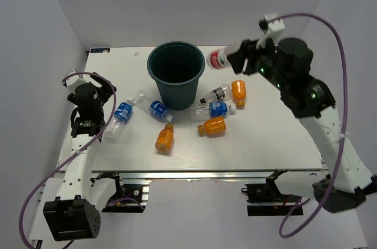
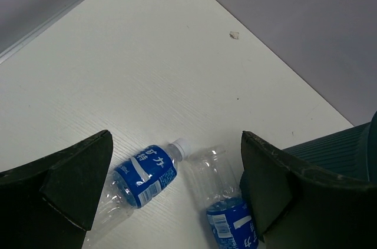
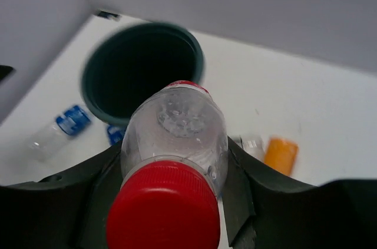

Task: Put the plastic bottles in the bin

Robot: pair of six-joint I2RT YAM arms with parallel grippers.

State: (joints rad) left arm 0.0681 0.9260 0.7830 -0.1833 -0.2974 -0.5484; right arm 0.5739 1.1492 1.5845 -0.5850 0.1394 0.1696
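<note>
My right gripper is shut on a clear plastic bottle with a red cap, held in the air just right of the bin's rim. The dark teal bin stands upright at the table's middle back. My left gripper hangs open above two blue-labelled bottles lying left of the bin, touching neither. Three orange bottles lie on the table. Another blue-labelled bottle and a clear one lie right of the bin.
The white table is boxed in by white walls at the back and both sides. A purple cable loops above the right arm. A small scrap lies near the back wall.
</note>
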